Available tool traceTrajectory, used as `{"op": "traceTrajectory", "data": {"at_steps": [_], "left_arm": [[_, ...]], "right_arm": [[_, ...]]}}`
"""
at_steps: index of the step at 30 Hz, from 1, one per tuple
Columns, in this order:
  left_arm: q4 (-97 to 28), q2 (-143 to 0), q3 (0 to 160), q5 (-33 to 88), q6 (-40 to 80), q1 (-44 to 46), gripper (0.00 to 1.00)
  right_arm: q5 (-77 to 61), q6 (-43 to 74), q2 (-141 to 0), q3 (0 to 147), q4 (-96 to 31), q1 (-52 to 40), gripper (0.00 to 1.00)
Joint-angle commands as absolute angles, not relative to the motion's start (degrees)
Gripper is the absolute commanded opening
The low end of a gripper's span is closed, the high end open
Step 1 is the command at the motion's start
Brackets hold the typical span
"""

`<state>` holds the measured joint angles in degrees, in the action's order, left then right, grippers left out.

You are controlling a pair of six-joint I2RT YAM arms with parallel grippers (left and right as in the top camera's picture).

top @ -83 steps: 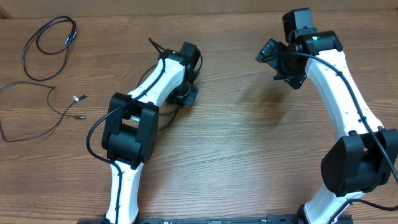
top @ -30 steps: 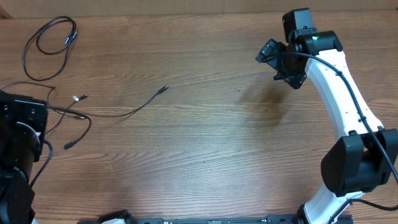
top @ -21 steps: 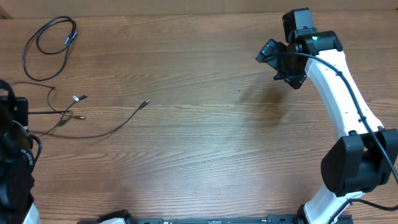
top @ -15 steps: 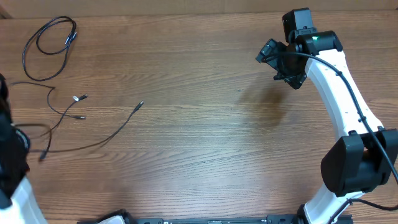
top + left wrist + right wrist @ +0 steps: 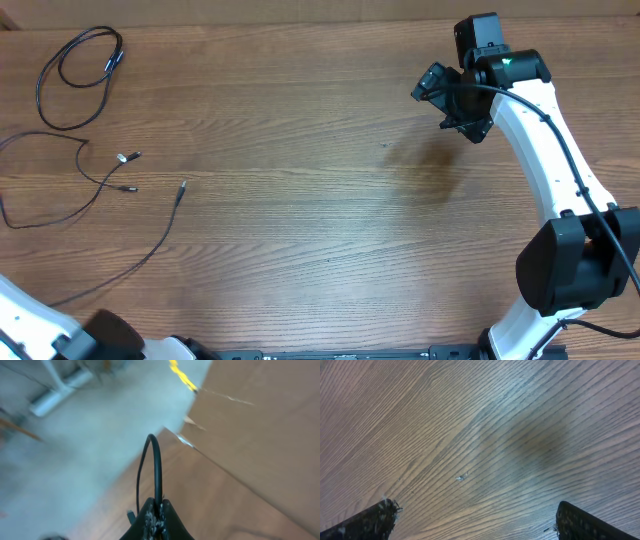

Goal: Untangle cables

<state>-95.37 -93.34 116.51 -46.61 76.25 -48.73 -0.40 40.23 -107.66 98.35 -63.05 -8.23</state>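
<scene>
My left claw [image 5: 156, 512] is pinched together on a thin black cable [image 5: 158, 467], which arches up out of the tips in the wrist view. That arm sits far off at the lower left corner of the surface [image 5: 320, 230]. From overhead, the held cable trails from that corner up to its free plug end [image 5: 182, 187]. It lies apart from the forked cable [image 5: 126, 157] just left of it, and well clear of the coiled cable [image 5: 113, 60] at the far left corner. My right claw [image 5: 450, 103] hangs wide apart and empty over bare wood on the other side.

I judge this to be the pull-out step, nearly finished, since this strand looks free. Next I'd bring the left arm in, lay the strand down by itself and release it. Then I'd go for the forked cable, taking care not to drag the plug across it.
</scene>
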Motion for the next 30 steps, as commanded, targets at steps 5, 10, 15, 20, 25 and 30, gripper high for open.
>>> {"op": "traceTrajectory", "data": {"at_steps": [5,10,15,20,25,30], "left_arm": [[-89.01,-105.01,116.77,-56.01,56.40,-48.71,0.04],[-83.07,-112.60,116.77,-53.47,43.09,-48.36,0.04],[-81.23,-119.74,116.77,-46.87,32.56,-47.59,0.04],[-85.58,-125.71,116.77,-45.47,39.83,-46.35,0.04],[-90.13,-127.50,116.77,-35.11,48.58,-45.47,0.04],[-93.65,-127.50,116.77,-21.69,48.93,-44.66,0.04]], "right_arm": [[0.38,40.01,-107.39,98.67,-62.87,-8.01,1.00],[0.38,40.01,-107.39,98.67,-62.87,-8.01,1.00],[0.38,40.01,-107.39,98.67,-62.85,-8.01,1.00],[0.38,40.01,-107.39,98.67,-62.85,-8.01,1.00],[0.38,40.01,-107.39,98.67,-62.85,-8.01,1.00],[0.38,40.01,-107.39,98.67,-62.87,-8.01,1.00]]}}
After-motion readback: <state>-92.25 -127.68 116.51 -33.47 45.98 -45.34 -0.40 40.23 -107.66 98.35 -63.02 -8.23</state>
